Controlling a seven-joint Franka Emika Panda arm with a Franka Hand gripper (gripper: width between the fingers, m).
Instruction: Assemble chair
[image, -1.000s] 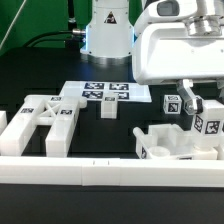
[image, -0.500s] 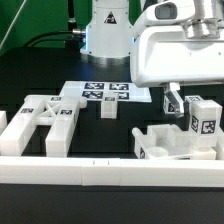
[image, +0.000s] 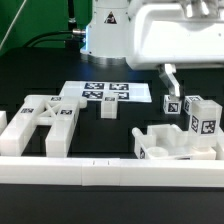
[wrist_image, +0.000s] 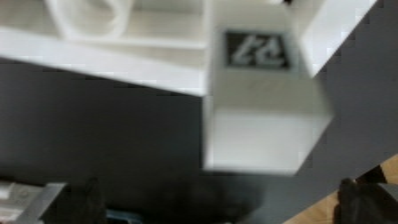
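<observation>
The chair lies in loose white parts. A cross-braced frame lies at the exterior view's left. The seat slab lies at the right, with a tall tagged post standing at it and a smaller tagged post just behind. Another short post stands by the marker board. My gripper is open and empty, raised above the tall post. One finger hangs above the small post. In the wrist view the fingers stand wide apart, clear of the post.
The marker board lies in the middle at the back. A long white border rail runs along the front. The robot base stands behind the marker board. Bare black table lies between the frame and the seat slab.
The gripper has risen away from the tagged posts over the last second. The tall post stays standing at the seat slab. The other parts have not moved.
</observation>
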